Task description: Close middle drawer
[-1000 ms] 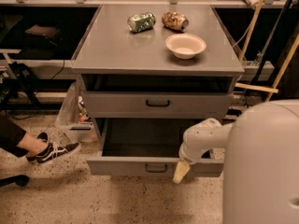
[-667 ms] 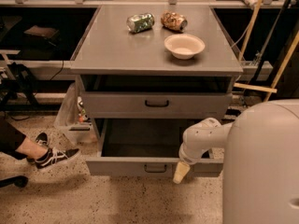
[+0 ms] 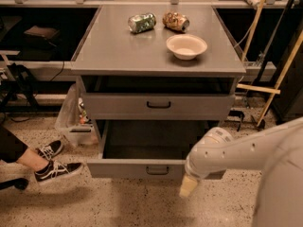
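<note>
**Q:** End effector (image 3: 188,187): pos. and state?

**A:** Low, at the right end of the middle drawer's (image 3: 147,138) front panel (image 3: 123,168). The tip points down at the floor, just below the panel's lower edge. The arm (image 3: 236,151) covers that corner of the panel. Apart or together: cannot tell. Nothing visible is held. Contact w/ the panel is probable at wrist level but not confirmed.

**Q:** Drawer pos.?

**A:** The middle drawer is pulled well out of the cabinet, w/ side walls exposed and its interior bare. The handle (image 3: 157,170) sits at panel centre, left of the end effector, and is not gripped. The upper drawer (image 3: 118,106) shows its face and a dark gap above it.

**Q:** Step in hand?

**A:** Judged: approach complete, push phase due. Closing has approx. zero progress, since the drawer is near full extension.

**Q:** Next move, reqs.?

**A:**
1. Apply force to the panel face, straight into the cabinet and parallel to the side walls.
2. The contact pt. is off-centre, so the drawer may skew or bind. Shifting toward the handle should give a more even push.
3. Keep the arm low, under the upper drawer.
4. The bowl (image 3: 186,46), can (image 3: 142,22) and crumpled brown item (image 3: 176,21) on the tabletop (image 3: 113,51) are well apart from the drawer, so no action is needed.
5. A person's shoes (image 3: 53,163) are near, left of the cabinet, outside the drawer's path.
</note>
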Robot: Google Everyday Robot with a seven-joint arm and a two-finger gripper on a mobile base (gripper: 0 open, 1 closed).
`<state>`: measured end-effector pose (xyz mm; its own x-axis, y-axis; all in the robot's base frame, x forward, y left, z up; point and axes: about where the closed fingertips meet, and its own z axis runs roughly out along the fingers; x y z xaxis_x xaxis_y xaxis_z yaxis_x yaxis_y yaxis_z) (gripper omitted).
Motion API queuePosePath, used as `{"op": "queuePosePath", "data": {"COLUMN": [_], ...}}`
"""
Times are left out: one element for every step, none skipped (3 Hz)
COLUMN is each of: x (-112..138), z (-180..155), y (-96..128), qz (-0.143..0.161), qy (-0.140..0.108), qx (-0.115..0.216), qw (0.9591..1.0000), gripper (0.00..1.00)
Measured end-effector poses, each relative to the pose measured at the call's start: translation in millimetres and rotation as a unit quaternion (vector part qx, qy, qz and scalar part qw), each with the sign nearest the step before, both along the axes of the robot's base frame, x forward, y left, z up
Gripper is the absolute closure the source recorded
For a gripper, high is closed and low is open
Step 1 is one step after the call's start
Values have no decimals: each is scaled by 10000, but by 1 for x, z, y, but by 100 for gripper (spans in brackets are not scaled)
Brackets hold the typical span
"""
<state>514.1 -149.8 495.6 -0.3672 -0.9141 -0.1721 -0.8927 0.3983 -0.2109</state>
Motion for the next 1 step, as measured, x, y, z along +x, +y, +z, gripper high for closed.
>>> {"op": "queuePosePath", "data": {"x": [-31], "z": [-7], "y": [-12], "qz": [-84], "qy": [197], "qx": [-99], "qw": [9997], "gripper": [0]}}
